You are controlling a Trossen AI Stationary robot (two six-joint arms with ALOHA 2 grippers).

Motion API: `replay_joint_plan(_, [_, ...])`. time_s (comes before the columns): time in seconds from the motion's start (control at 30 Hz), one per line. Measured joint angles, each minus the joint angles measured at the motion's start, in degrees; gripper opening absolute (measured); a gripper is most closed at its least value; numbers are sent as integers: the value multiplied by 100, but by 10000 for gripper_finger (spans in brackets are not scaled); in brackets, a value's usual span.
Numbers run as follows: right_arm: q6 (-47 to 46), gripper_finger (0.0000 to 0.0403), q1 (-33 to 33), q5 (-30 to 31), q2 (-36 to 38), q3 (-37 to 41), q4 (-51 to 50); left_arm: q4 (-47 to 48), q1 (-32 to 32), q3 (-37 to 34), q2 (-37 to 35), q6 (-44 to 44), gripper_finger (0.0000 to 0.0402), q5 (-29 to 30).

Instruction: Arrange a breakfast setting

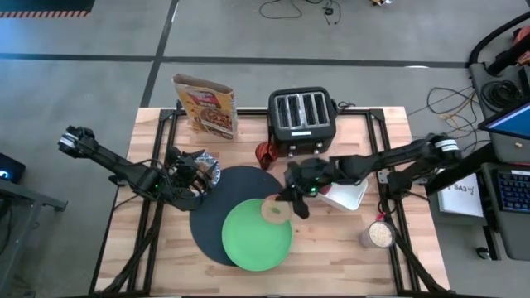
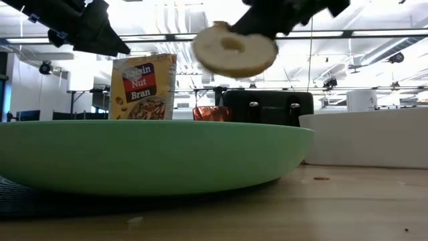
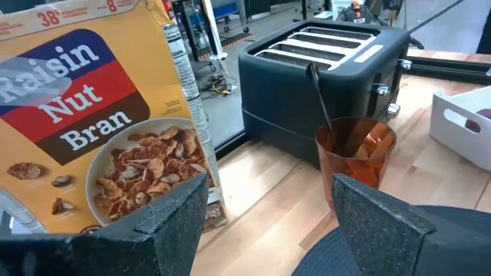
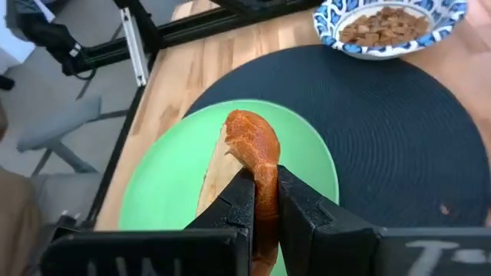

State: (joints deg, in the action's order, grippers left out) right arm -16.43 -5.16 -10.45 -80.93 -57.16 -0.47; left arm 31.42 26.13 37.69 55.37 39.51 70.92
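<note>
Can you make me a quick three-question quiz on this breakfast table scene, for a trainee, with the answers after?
1. True or false: the bagel already lies flat on the green plate.
2. Which gripper holds the bagel? A) left B) right C) neither
3. Fill in: the patterned bowl holds brown ____.

Key:
1. False. In the low view it hangs above the plate, gripped on edge.
2. B. The right gripper is shut on it; the left gripper is open near the cereal box.
3. Cereal.
</note>
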Motion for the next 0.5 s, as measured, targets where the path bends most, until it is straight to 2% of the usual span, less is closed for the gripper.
replay_joint_plan(0.23, [81,34,17,-2,-1198,-764,-193,-155,2,2,-5,0,259,59])
replay_joint_plan(0.5, [293,98,18,-5,-2289,-1847,-1148,-146,2,2,22,-2,259,56])
